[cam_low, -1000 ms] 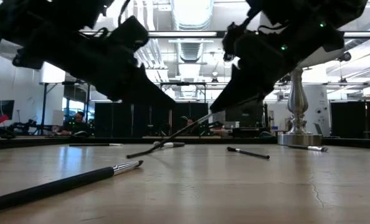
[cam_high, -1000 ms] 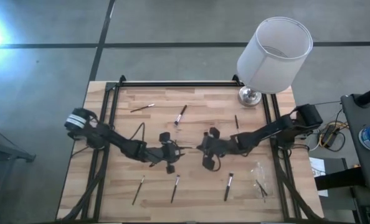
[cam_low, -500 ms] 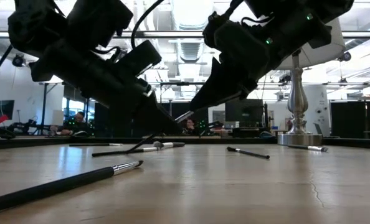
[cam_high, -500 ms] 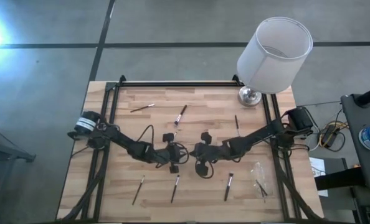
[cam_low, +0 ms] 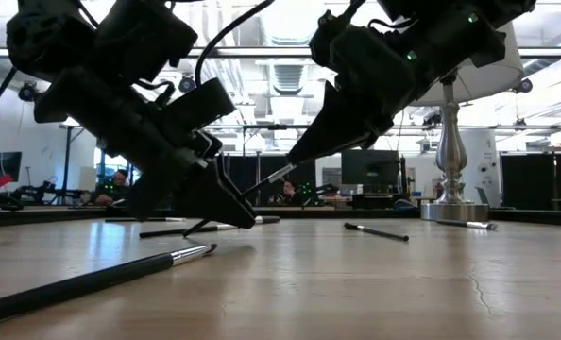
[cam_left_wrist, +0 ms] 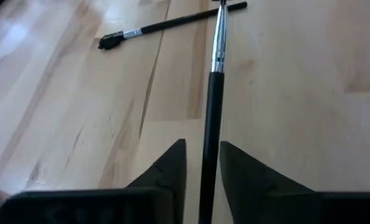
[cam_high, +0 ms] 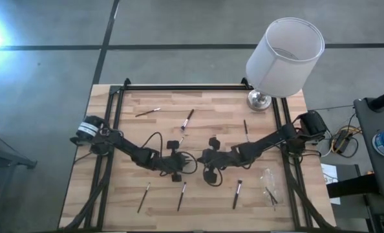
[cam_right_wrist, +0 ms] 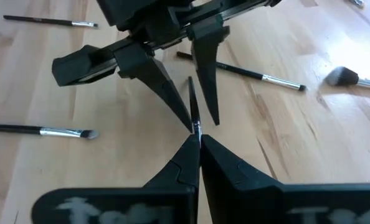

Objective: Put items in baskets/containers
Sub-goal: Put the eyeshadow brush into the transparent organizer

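Observation:
One thin black brush with a silver ferrule slants over the middle of the table between my two grippers. My right gripper, seen from above, is shut on its upper end. My left gripper, left of it from above, is open, and the black handle passes between its two fingers with a narrow gap showing. Several more brushes lie flat on the wood. A clear bag lies flat at the near right with a brush in it. My right gripper pinches the brush at its silver ferrule end between its two fingertips. The fingers slant down from the table's right side. The handle runs on ahead of them and slopes down toward my left gripper, which hides its middle part.
A lamp with a big white shade and a metal base stands at the far right corner. Loose brushes lie at the far left, far middle, right of middle and along the near edge.
My right gripper has gone toward the table's left with the brush, still shut on it. My left gripper has sunk and tipped further down, and its fingers now stand on either side of the brush's handle.

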Robot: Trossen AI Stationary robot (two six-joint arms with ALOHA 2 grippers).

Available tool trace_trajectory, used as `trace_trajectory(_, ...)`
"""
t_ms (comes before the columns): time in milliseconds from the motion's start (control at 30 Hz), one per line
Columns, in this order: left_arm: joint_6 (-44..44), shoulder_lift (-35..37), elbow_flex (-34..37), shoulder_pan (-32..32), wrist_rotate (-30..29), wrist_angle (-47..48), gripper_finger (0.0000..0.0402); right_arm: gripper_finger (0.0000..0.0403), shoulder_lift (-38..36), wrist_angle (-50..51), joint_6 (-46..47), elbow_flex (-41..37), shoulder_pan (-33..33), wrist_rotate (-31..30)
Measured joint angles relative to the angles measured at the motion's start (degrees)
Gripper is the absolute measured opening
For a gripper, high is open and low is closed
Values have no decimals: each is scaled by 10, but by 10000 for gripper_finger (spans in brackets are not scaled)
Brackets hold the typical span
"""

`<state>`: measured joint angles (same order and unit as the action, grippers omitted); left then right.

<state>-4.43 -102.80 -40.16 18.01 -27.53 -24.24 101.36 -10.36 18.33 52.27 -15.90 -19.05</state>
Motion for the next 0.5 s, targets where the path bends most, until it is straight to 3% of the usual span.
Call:
trace_trajectory(133,2,1,0,1,1,4,16,8,-3,6,0,0,0,-3)
trace_trajectory(500,-17,53,27,4,2,-3,7,18,-66,51,-15,-2,-4,-15)
